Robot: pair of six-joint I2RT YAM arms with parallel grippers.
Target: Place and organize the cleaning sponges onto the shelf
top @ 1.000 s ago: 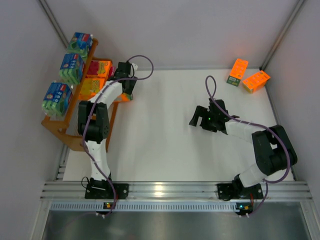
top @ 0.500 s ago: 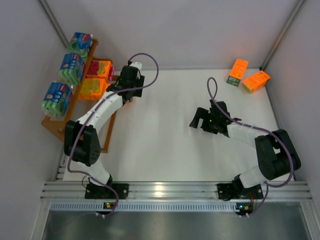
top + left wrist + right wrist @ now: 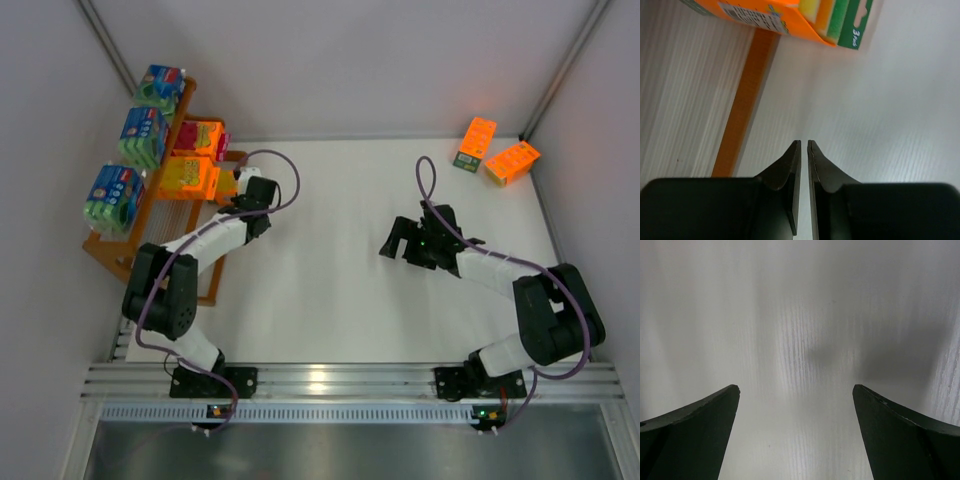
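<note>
Now | orange pack (image 3: 807,27), upper left of the left wrist view: white printed label, "3" legible on green edge | left claw (image 3: 802,150) pinched together, empty | right claw (image 3: 795,390) spread wide over bench (image 3: 800,315)

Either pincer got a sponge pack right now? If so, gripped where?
Nothing is held. The left pincer is shut with nothing between its fingers, and the right pincer is open and empty.
</note>
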